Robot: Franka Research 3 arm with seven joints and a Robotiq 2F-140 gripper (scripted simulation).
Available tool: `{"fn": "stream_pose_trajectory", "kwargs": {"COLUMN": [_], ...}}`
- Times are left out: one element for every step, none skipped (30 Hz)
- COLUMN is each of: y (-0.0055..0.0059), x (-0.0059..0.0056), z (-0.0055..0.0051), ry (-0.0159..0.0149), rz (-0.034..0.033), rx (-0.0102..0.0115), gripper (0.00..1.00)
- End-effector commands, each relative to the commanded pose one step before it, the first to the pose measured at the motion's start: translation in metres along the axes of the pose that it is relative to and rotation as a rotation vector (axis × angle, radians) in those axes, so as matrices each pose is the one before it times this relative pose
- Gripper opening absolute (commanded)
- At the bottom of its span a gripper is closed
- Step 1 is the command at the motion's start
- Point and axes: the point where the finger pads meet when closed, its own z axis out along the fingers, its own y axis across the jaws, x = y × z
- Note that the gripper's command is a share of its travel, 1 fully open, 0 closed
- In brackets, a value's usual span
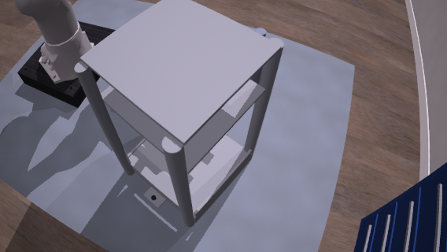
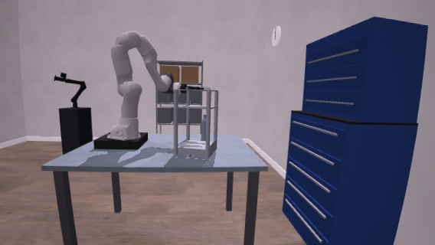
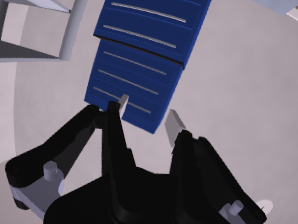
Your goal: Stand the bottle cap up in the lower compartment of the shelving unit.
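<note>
The bottle [image 2: 204,124] stands upright on the table just beyond the shelving unit [image 2: 195,120]; only its cap [image 1: 260,31] shows past the unit's top shelf [image 1: 181,71] in the top view. The lower compartment's floor [image 1: 212,165] has nothing on it. My gripper [image 2: 193,87] lies level at about the height of the top shelf, pointing toward the blue cabinet. In the wrist view the fingers stand partly apart with nothing between them. The gripper is out of frame in the top view.
The arm's black base [image 1: 51,83] sits on the table left of the unit. A blue drawer cabinet [image 2: 352,126] stands right of the table. A black stand with a small arm [image 2: 74,126] and a background rack [image 2: 180,96] stand behind the table.
</note>
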Motion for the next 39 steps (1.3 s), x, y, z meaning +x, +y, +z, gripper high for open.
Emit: {"fn": "stream_pose_trajectory", "kwargs": {"y": [0.00027, 0.00000, 0.00000, 0.00000, 0.00000, 0.00000, 0.00000, 0.00000, 0.00000, 0.00000, 0.00000, 0.00000, 0.00000, 0.00000, 0.00000, 0.00000, 0.00000, 0.00000, 0.00000, 0.00000, 0.00000, 0.00000, 0.00000, 0.00000, 0.00000, 0.00000, 0.00000, 0.00000, 0.00000, 0.00000, 0.00000, 0.00000, 0.00000, 0.00000, 0.00000, 0.00000, 0.00000, 0.00000, 0.00000], "x": [0.00441, 0.00000, 0.00241, 0.00244, 0.00247, 0.00250, 0.00252, 0.00255, 0.00256, 0.00259, 0.00261, 0.00263, 0.00265, 0.00266, 0.00269, 0.00270, 0.00272, 0.00000, 0.00000, 0.00272, 0.00275, 0.00275, 0.00277, 0.00278, 0.00279, 0.00280, 0.00281, 0.00282, 0.00282, 0.00284, 0.00284, 0.00285, 0.00285, 0.00285, 0.00000, 0.00000, 0.00286, 0.00286, 0.00287], "z": [-0.00076, 0.00000, 0.00000, 0.00000, 0.00000, 0.00000, 0.00000, 0.00000, 0.00000, 0.00000, 0.00000, 0.00000, 0.00000, 0.00000, 0.00000, 0.00000, 0.00000, 0.00000, 0.00000, 0.00001, 0.00000, 0.00001, 0.00000, 0.00000, 0.00000, 0.00000, 0.00000, 0.00000, 0.00001, 0.00000, 0.00000, 0.00000, 0.00000, 0.00000, 0.00000, 0.00000, 0.00000, 0.00001, 0.00000], "ry": [-0.00927, 0.00000, 0.00000, 0.00000, 0.00000, 0.00000, 0.00000, 0.00000, 0.00000, 0.00000, 0.00000, 0.00000, 0.00000, 0.00000, 0.00000, 0.00000, 0.00000, 0.00000, 0.00000, 0.00000, 0.00000, 0.00000, 0.00000, 0.00000, 0.00000, 0.00000, 0.00000, 0.00000, 0.00000, 0.00000, 0.00000, 0.00000, 0.00000, 0.00000, 0.00000, 0.00000, 0.00000, 0.00000, 0.00000], "rz": [0.03207, 0.00000, 0.00000, 0.00000, 0.00000, 0.00000, 0.00000, 0.00000, 0.00000, 0.00000, 0.00000, 0.00000, 0.00000, 0.00000, 0.00000, 0.00000, 0.00000, 0.00000, 0.00000, 0.00000, 0.00000, 0.00000, 0.00000, 0.00000, 0.00000, 0.00000, 0.00000, 0.00000, 0.00000, 0.00000, 0.00000, 0.00000, 0.00000, 0.00000, 0.00000, 0.00000, 0.00000, 0.00000, 0.00000], "rx": [-0.00078, 0.00000, 0.00000, 0.00000, 0.00000, 0.00000, 0.00000, 0.00000, 0.00000, 0.00000, 0.00000, 0.00000, 0.00000, 0.00000, 0.00000, 0.00001, -0.00001, 0.00000, 0.00000, 0.00001, -0.00001, 0.00001, -0.00001, 0.00000, 0.00000, 0.00000, 0.00000, -0.00001, 0.00001, -0.00001, 0.00001, 0.00000, 0.00000, 0.00000, 0.00000, 0.00000, -0.00001, 0.00001, -0.00001], "gripper": [0.44, 0.44, 0.44, 0.44, 0.44, 0.44, 0.44, 0.44, 0.44, 0.44, 0.44, 0.44, 0.44, 0.44, 0.44, 0.44, 0.44, 0.44, 0.44, 0.44, 0.44, 0.44, 0.44, 0.44, 0.44, 0.44, 0.44, 0.44, 0.44, 0.44, 0.44, 0.44, 0.44, 0.44, 0.44, 0.44, 0.44, 0.44, 0.44]}}
